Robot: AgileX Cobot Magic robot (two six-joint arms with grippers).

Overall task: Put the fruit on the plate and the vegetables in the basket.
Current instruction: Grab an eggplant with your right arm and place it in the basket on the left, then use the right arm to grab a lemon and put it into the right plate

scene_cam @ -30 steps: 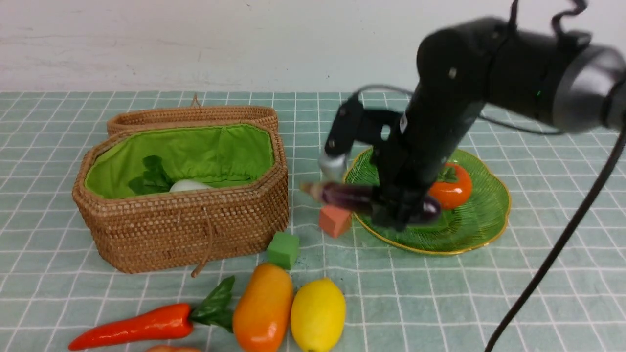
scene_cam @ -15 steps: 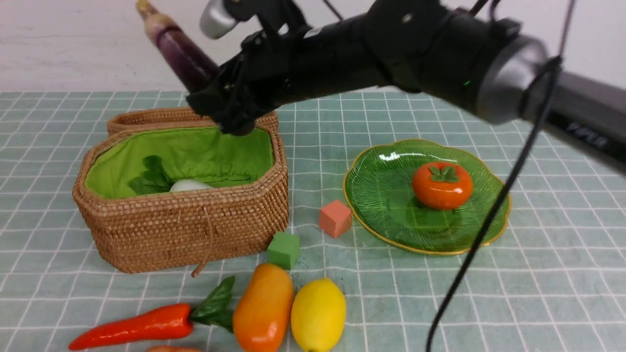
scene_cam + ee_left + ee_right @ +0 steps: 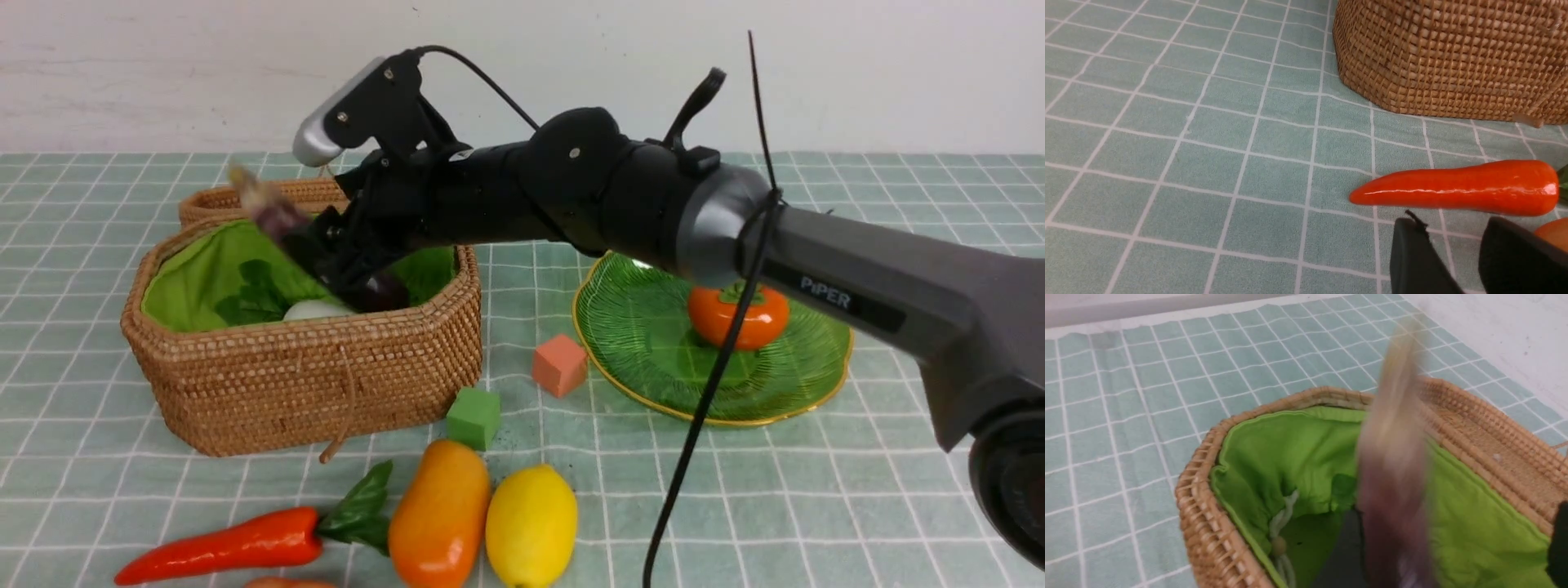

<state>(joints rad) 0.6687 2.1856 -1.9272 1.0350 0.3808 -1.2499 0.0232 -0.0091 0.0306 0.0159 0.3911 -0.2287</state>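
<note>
One eggplant (image 3: 282, 216), blurred and tilted, lies between the fingers of the right pincer (image 3: 336, 261), over the open basket (image 3: 318, 384). Its pale stem end sticks out past the pincer on the robot's left, higher than the dark other end, which shows beneath the pincer, within the basket's opening. From the right wrist, I can see that pincer standing wide, with a gap between the eggplant and one dark finger; whether the other finger touches it, I can't tell.

Down in the green lining sits the white radish (image 3: 314, 309) with its leaves. The persimmon (image 3: 737, 317) rests on the green plate (image 3: 637, 343), partly behind the right arm (image 3: 865, 286).

Nearer on the desk (image 3: 694, 523) are the carrot (image 3: 237, 543), the mango (image 3: 439, 514) and the lemon (image 3: 531, 525), with the potato (image 3: 287, 582) just peeking in at the edge. A green cube (image 3: 473, 418) and an orange cube (image 3: 560, 365) sit between basket and plate. The left pincer (image 3: 1457, 249) is parted, nothing between its fingers, near the carrot and potato.
</note>
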